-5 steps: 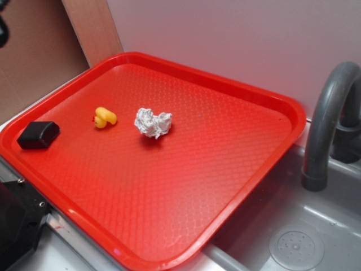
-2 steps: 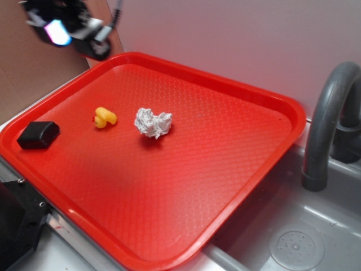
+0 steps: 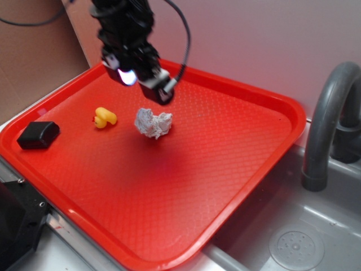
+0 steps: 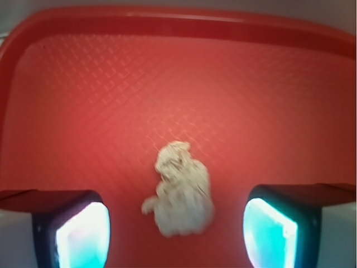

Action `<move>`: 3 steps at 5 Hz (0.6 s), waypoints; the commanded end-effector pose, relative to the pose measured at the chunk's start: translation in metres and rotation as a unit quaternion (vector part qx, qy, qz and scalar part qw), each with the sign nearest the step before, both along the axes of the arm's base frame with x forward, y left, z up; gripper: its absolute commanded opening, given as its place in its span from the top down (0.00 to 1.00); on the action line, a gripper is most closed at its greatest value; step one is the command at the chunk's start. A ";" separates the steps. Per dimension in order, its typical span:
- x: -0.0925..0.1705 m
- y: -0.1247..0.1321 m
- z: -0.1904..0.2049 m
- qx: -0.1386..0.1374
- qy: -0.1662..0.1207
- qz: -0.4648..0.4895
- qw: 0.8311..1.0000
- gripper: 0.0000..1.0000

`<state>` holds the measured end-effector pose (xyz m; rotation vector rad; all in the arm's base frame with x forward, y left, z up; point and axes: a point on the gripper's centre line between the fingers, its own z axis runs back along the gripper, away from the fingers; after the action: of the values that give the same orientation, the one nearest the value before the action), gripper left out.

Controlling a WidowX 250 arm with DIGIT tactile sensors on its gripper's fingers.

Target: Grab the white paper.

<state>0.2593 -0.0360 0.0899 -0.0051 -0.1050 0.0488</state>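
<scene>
Crumpled white paper lies on glossy, textured red plastic tray.

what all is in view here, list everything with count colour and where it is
tray: one, red, fills most of the scene, beside the sink
white paper: one crumpled ball, white with grey creases, middle of the tray; in the wrist view it lies between the two fingers
duck: one, yellow, on the tray left of the paper
block: one, black, near the tray's left edge
tap: one, grey, at the right
sink: one, grey, lower right, with a round drain
gripper: one, black, open, above the tray just behind the paper, not touching it
</scene>
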 end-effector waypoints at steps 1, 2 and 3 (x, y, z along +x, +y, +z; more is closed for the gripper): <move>0.001 -0.003 -0.049 0.024 0.047 -0.004 0.999 0.00; -0.004 0.004 -0.059 0.032 0.064 0.000 0.997 0.00; -0.008 0.005 -0.071 0.045 0.085 -0.003 0.995 1.00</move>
<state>0.2573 -0.0307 0.0229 0.0773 0.0529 0.0327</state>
